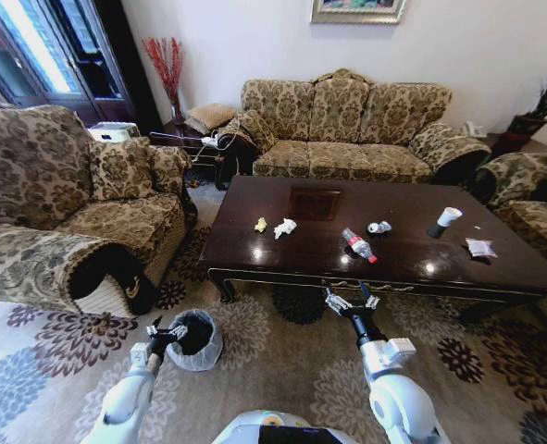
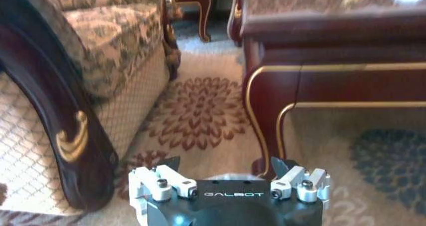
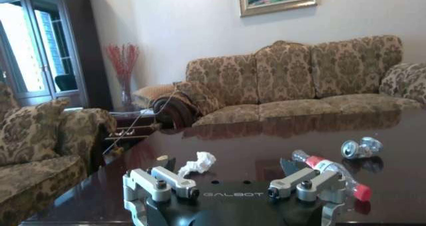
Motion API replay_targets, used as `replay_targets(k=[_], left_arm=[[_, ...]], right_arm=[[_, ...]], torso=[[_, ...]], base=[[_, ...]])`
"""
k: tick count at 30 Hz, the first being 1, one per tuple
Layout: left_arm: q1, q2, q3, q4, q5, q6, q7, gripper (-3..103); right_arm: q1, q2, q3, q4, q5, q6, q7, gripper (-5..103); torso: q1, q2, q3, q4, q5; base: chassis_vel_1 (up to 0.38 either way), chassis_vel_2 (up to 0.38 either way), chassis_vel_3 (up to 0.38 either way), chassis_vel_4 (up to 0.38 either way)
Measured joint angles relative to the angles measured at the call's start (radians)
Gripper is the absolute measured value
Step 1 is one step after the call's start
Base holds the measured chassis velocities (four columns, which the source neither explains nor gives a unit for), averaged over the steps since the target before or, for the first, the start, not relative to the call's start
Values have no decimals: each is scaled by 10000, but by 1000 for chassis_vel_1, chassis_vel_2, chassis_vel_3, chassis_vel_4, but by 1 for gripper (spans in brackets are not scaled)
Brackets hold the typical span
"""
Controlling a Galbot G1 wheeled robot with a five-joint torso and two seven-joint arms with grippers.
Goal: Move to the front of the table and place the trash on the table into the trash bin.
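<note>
The dark wooden table (image 1: pixel 421 199) carries the trash: a yellowish scrap (image 1: pixel 260 224), a white tissue (image 1: pixel 284 227), a clear bottle (image 1: pixel 358 244) with a red label, a small can (image 1: pixel 379 227), a white paper cup (image 1: pixel 444 221) and a clear wrapper (image 1: pixel 480 247). On the carpet off the table's front left corner stands the bag-lined trash bin (image 1: pixel 195 339). My left gripper (image 1: pixel 167 331) hangs open beside the bin's rim. My right gripper (image 1: pixel 351 302) is open and empty at the table's front edge. Its wrist view shows the tissue (image 3: pixel 197 162), bottle (image 3: pixel 332 173) and can (image 3: pixel 359 147).
A patterned armchair (image 1: pixel 60 213) flanks the table on the left and a sofa (image 1: pixel 347 129) stands behind it. Another seat (image 1: pixel 532 203) is at the right. In the left wrist view the open gripper (image 2: pixel 226 166) faces the table leg (image 2: pixel 266 111) across flowered carpet.
</note>
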Motion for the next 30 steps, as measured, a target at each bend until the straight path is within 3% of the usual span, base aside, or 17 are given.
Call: replay_targets(k=[8, 10, 15, 18, 30], left_arm=[[-1180, 348, 718, 2215, 7, -94, -267, 94], [-1630, 413, 981, 3197, 103, -462, -268, 93], [-2246, 439, 1206, 4357, 239, -812, -187, 94], [-3347, 424, 1561, 6095, 419, -1686, -401, 94], [-5048, 389, 1776, 9002, 1339, -2493, -361, 94]], right_arm=[[-307, 53, 133, 84, -35, -1, -75, 100], [-366, 107, 156, 84, -73, -28, 26, 100], [-457, 151, 186, 87, -66, -88, 88, 100], [-611, 217, 197, 151, -55, -77, -36, 100], [-746, 230, 312, 166, -8, 42, -74, 100]], torso=[[0, 0, 0, 2, 3], [0, 0, 0, 1, 3], [0, 0, 0, 3, 2], [0, 0, 0, 1, -2], [0, 0, 0, 2, 0]], base=[[0, 0, 0, 0], [0, 0, 0, 0], [0, 0, 0, 0], [0, 0, 0, 0], [0, 0, 0, 0]])
